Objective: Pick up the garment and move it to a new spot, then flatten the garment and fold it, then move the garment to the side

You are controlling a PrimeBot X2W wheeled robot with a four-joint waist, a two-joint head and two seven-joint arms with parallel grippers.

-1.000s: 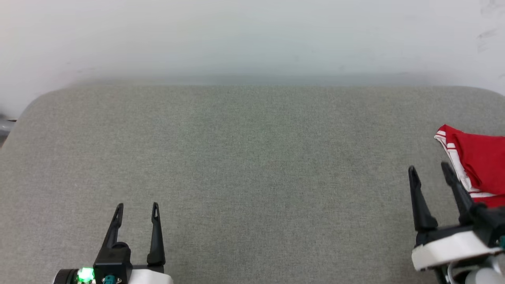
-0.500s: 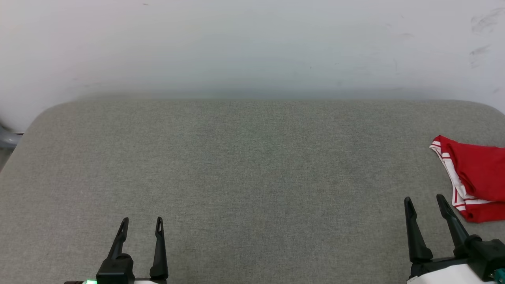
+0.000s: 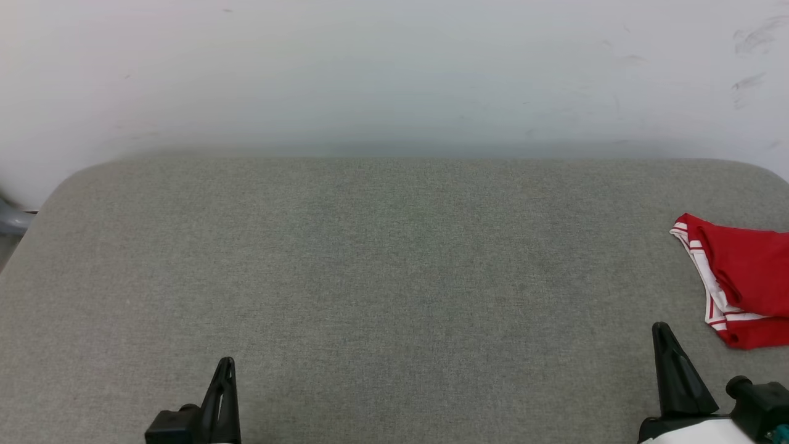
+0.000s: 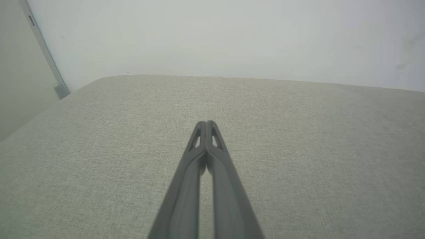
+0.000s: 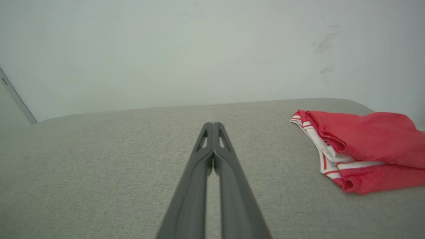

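Where the garment [image 3: 746, 277] lies: at the far right of the desk [image 3: 394, 277], folded up, partly cut off by the head view's right edge.
Garment look: red cloth folded over itself, with a white band with red stripes along its left side.
Right claw [image 3: 661, 327]: fingers pressed together, pinching nothing; near the garment's lower left but not touching it.
Left claw [image 3: 225, 364]: fingers pressed together, empty; low at the left, well apart from the garment.
Desk: grey woven cover, rounded far corners.
Wall [image 3: 394, 74]: pale, rising behind the desk, with dark scuffs at the upper right.
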